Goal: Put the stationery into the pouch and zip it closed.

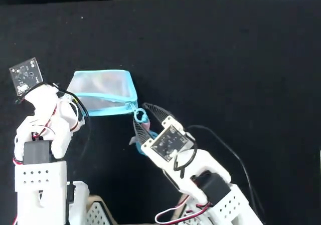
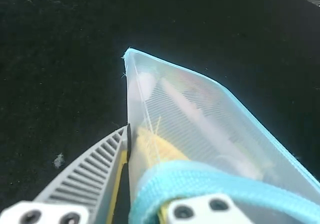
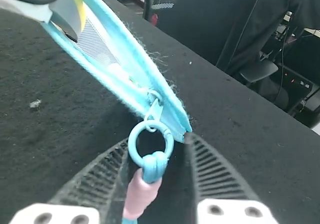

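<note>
A: The right pincer (image 3: 159, 140) gapes open, jaws astride the pull (image 3: 150, 145) at the pouch (image 1: 103, 89) zip end. The left pincer (image 2: 135, 144) clamps the pouch's far end, stationery (image 2: 155, 151) inside.

B: Risky! Close off-centre and the pull may slip free, and a hard tug could drag the pouch loose.

Translucent plastic-mesh pouch (image 1: 103, 88), matt black cloth table (image 1: 225, 59)

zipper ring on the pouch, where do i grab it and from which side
Grip the ring across its flat faces, just below the slider. It sticks out free of the pouch corner, so come straight in from that end, where the right gripper sits with open fingers either side.
</note>
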Action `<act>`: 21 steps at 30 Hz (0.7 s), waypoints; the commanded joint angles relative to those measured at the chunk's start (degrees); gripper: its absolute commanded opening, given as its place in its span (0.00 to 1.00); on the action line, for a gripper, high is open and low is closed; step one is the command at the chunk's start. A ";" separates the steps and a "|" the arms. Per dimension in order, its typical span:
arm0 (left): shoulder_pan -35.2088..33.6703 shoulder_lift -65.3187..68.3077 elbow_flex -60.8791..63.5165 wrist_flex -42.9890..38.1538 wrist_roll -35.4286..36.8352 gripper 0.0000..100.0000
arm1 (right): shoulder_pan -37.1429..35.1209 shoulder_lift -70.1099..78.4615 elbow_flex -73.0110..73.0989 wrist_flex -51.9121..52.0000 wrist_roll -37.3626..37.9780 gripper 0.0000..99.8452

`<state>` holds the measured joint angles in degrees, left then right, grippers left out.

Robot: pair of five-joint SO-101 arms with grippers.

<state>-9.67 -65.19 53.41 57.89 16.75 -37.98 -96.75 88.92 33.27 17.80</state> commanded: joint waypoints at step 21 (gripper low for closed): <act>-0.31 -0.97 -1.10 -1.85 0.62 0.03 | 0.53 0.04 -5.32 1.14 -0.35 0.15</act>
<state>-9.67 -65.19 53.41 57.89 16.75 -37.98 -96.75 87.16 34.15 17.80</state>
